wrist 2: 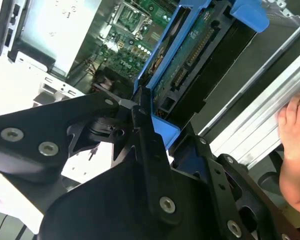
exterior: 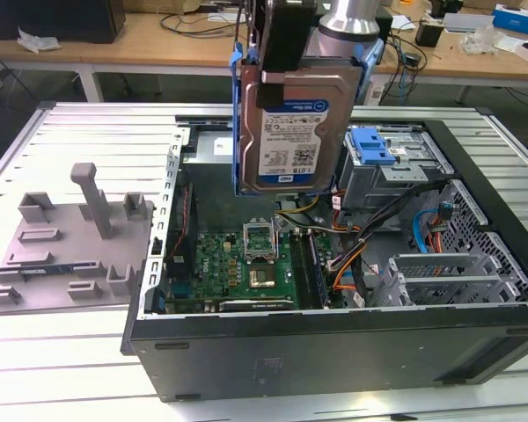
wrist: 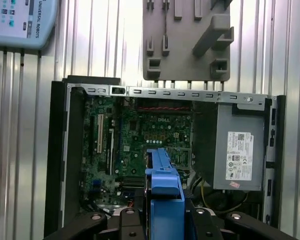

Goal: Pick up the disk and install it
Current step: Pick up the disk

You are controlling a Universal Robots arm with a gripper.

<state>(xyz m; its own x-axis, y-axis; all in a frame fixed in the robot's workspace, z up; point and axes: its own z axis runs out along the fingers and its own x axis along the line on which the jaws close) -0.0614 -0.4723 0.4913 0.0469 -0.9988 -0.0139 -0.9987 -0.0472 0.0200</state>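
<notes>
The disk [exterior: 292, 132], silver metal with a white-and-blue label and a blue plastic frame, hangs upright above the open computer case [exterior: 334, 338]. My gripper [exterior: 278, 77] is shut on its upper part, one black finger pressed on the labelled face. In the second wrist view the disk's [wrist 2: 190, 50] connector edge faces up toward the camera, with the gripper [wrist 2: 152, 122] clamped around the blue frame. In the first wrist view the disk's blue frame [wrist: 163, 195] shows edge-on between the gripper's [wrist: 163, 220] black links, over the case interior.
A grey fixture plate [exterior: 70, 237] with upright posts lies at the exterior view's left of the case. Inside the case are the motherboard [exterior: 246, 264], cables, a drive cage with a blue latch [exterior: 370, 145] and a power supply [wrist: 237, 150]. A person's hand [wrist 2: 295, 145] rests by the table rail.
</notes>
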